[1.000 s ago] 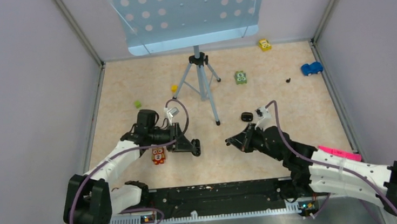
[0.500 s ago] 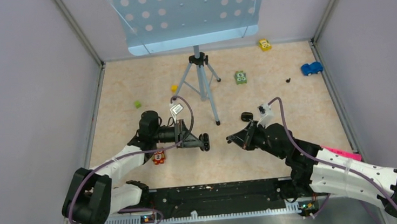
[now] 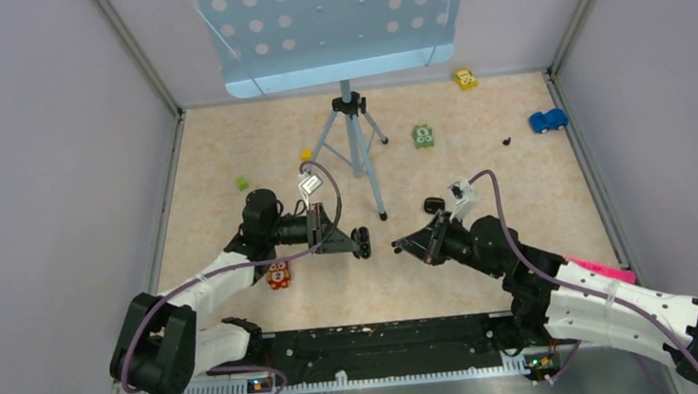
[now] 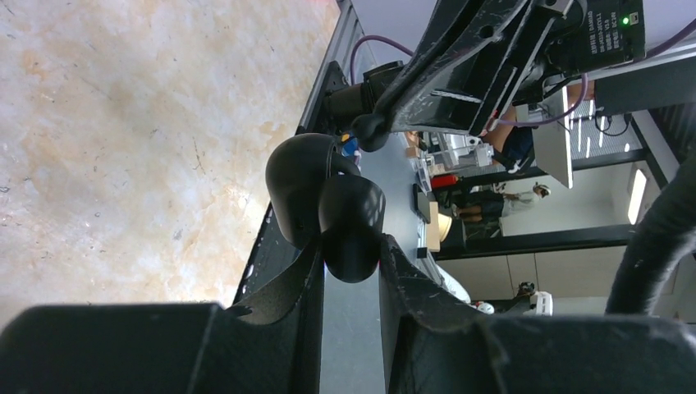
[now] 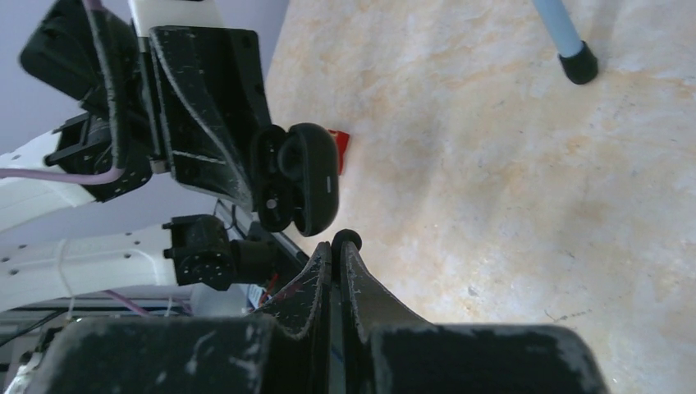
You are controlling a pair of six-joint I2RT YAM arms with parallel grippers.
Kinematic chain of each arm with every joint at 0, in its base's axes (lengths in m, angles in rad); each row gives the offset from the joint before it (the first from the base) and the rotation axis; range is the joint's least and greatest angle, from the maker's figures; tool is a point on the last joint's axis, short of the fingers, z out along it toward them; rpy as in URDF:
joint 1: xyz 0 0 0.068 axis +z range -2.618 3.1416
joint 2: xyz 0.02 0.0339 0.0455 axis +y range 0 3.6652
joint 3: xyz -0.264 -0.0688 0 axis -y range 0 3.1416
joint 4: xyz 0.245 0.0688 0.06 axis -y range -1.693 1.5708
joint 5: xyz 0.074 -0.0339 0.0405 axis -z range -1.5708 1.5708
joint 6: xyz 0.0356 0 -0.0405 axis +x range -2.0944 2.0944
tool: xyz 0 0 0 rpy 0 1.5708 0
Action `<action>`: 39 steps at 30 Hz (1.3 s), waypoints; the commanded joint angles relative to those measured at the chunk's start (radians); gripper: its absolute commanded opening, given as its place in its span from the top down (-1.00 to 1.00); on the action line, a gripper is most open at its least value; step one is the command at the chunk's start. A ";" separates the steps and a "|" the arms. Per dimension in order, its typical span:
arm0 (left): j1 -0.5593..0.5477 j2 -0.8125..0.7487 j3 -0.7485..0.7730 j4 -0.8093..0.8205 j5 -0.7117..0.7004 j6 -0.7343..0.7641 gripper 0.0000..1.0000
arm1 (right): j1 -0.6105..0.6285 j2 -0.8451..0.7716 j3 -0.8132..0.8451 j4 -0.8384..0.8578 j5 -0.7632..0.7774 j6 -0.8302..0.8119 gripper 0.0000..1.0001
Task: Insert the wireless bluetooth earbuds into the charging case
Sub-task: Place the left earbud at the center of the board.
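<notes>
Our L gripper clamped the case, R gripper pinched an earbud, so we needed slow, square alignment b4 pushing.

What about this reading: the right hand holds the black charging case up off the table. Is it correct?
Not quite. It is the left hand that holds the black charging case up off the table; the left wrist view shows the case between that hand's own fingers. The right hand pinches only a small earbud.
</notes>
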State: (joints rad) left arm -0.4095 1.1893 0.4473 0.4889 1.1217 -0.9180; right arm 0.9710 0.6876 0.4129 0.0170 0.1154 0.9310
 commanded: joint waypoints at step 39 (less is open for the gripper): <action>0.000 -0.037 0.180 -0.598 -0.197 0.479 1.00 | -0.259 0.156 -0.012 -0.450 0.118 0.334 1.00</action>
State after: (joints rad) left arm -0.4095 1.1820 0.5755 -0.0311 0.9501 -0.5266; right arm 0.7177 0.8139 0.3611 -0.4824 0.2016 1.2087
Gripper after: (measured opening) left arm 0.308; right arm 0.009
